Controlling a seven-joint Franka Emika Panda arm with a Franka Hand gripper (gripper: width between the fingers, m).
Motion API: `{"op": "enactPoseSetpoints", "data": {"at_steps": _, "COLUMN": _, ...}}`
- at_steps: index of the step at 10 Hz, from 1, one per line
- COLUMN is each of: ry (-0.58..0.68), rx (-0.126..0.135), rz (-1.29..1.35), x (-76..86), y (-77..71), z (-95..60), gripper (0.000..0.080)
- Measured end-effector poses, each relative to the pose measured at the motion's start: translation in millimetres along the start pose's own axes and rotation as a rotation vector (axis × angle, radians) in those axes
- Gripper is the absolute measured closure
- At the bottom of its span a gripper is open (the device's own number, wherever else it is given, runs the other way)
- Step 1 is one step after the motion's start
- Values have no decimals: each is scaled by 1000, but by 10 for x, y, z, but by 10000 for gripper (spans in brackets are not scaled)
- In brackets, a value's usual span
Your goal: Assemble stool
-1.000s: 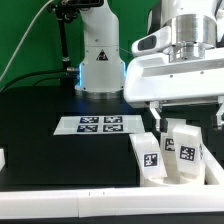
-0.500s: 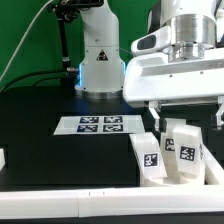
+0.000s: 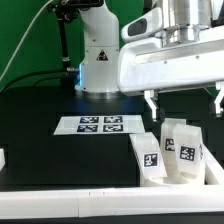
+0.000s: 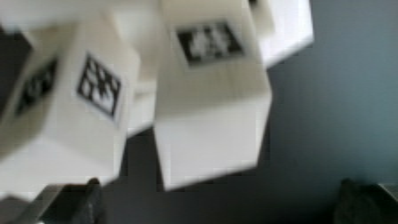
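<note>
A: The jaws hang spread and hold nothing; the gripper (image 3: pixel 185 104) hovers above the stool legs (image 3: pixel 167 152), which stand bunched together on the table (image 3: pixel 60 150) at the exterior view's right.

B: And the seat?

A: In view, under the legs. The marker board (image 3: pixel 99 124) lies well apart, to the exterior view's left of the legs.

B: The risk?

A: The legs (image 4: pixel 151 95) are close together, with gaps between them. I judge a finger coming down could clip a neighbour and tip it, or pinch two at once.
</note>
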State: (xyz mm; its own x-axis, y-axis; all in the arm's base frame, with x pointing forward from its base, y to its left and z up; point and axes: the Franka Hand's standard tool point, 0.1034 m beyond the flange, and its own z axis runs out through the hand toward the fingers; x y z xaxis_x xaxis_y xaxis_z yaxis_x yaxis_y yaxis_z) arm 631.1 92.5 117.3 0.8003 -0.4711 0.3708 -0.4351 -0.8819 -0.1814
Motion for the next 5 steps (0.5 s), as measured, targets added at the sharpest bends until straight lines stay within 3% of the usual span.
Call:
{"op": "enactPoseSetpoints", "data": {"at_steps": 3, "ry": -229, "rx": -52, "rz": 8, "x": -87, "y": -28, "z": 59, "gripper": 151}}
{"op": "enactPoseSetpoints", "data": {"at_steps": 5, "ry": -309, "rx": -68, "rz": 22, "x": -10, "y": 63, "z": 28, "gripper": 151}}
